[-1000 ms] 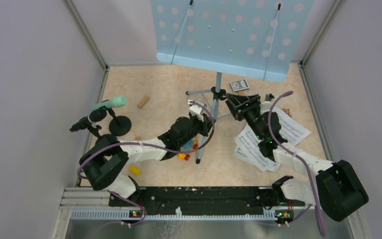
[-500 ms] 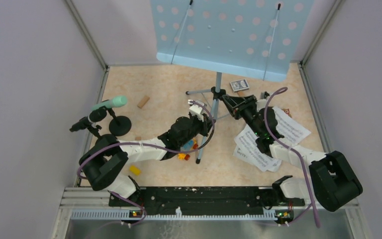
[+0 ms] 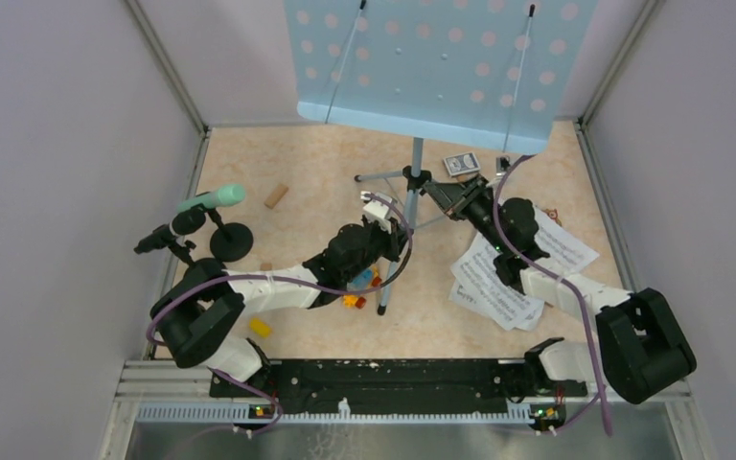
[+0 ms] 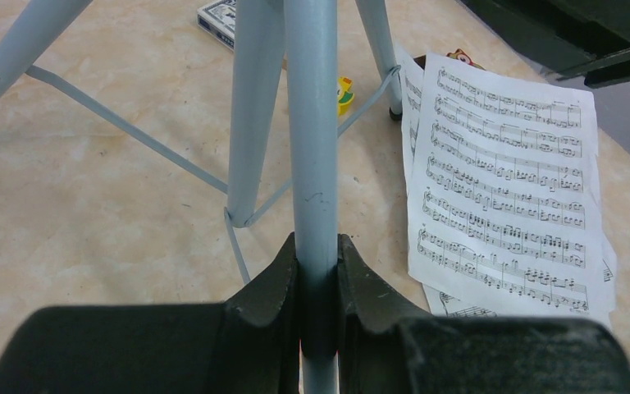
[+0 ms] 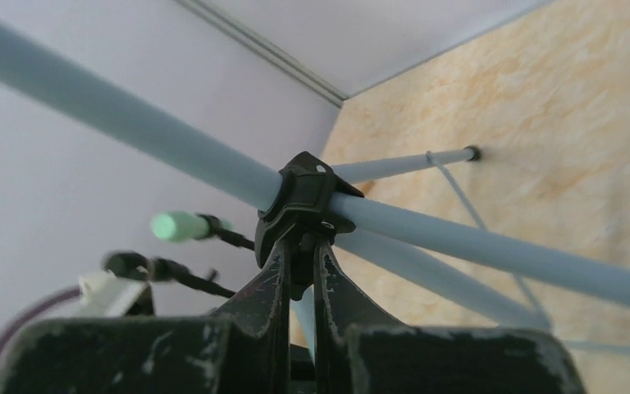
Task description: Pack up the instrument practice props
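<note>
The pale-blue perforated music desk (image 3: 431, 67) stands at the back on its pale-blue tripod pole (image 3: 416, 158). My left gripper (image 3: 390, 233) is shut on one tripod leg (image 4: 312, 123), the tube pinched between both fingers (image 4: 275, 279). My right gripper (image 3: 438, 194) is shut on the tab under the tripod's black collar (image 5: 303, 193). White sheet-music pages (image 3: 517, 268) lie under the right arm. A mint-green microphone (image 3: 213, 199) and a black microphone (image 3: 168, 233) sit in a round-based holder (image 3: 232, 241) at the left.
Colourful toy bricks (image 3: 359, 287) lie under the left arm and a yellow one (image 3: 260, 327) nearer the bases. A tan wooden block (image 3: 275, 195) and a card pack (image 3: 461, 164) lie at the back. Walls enclose three sides.
My right gripper has moved left to the tripod collar and shut on it. The music desk has shifted slightly left. The left arm has not moved.
</note>
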Robot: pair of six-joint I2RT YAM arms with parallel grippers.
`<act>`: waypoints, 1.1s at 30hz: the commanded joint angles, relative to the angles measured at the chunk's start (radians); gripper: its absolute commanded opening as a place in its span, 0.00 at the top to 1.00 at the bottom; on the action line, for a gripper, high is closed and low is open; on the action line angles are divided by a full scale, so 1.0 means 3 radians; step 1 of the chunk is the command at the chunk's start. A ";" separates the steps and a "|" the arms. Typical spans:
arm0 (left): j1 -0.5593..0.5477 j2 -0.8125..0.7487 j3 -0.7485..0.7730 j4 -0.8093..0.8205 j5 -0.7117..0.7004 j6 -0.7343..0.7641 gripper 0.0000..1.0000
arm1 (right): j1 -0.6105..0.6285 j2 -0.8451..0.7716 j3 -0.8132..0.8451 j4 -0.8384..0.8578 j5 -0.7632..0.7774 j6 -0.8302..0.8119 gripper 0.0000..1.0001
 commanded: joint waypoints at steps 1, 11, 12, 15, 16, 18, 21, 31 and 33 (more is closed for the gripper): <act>0.0028 0.0089 0.0010 -0.0692 -0.0042 0.0328 1.00 | 0.0154 -0.0054 0.0262 0.0477 -0.1016 -0.1859 1.00; 0.0028 0.0123 0.0045 -0.0675 0.0029 0.0291 1.00 | 0.0594 -0.0319 0.0357 -0.1095 -0.1279 -0.5513 0.99; 0.0028 0.0131 0.0060 -0.0680 0.0045 0.0278 1.00 | 0.0605 -0.0340 0.0363 -0.1197 -0.1370 -0.5784 1.00; 0.0028 0.0146 0.0095 -0.0690 0.0060 0.0251 1.00 | 0.0692 -0.0402 0.0475 -0.1653 -0.1377 -0.6638 1.00; 0.0027 0.0152 0.0101 -0.0695 0.0055 0.0242 1.00 | 0.0725 -0.0413 0.0514 -0.1777 -0.1337 -0.6866 1.00; 0.0025 0.0169 0.0124 -0.0712 0.0034 0.0223 1.00 | 0.0763 -0.0427 0.0587 -0.2027 -0.1348 -0.7300 1.00; 0.0028 0.0197 0.0142 -0.0726 0.0021 0.0177 1.00 | 0.0845 -0.0397 0.0783 -0.2443 -0.1260 -0.7921 1.00; 0.0028 0.0199 0.0135 -0.0747 0.0016 0.0082 1.00 | 0.1135 -0.0416 0.0623 -0.2218 -0.0027 -0.9073 0.99; 0.0028 0.0199 0.0129 -0.0758 0.0011 0.0077 1.00 | 0.1135 -0.0510 0.0642 -0.2024 -0.0101 -0.8731 0.91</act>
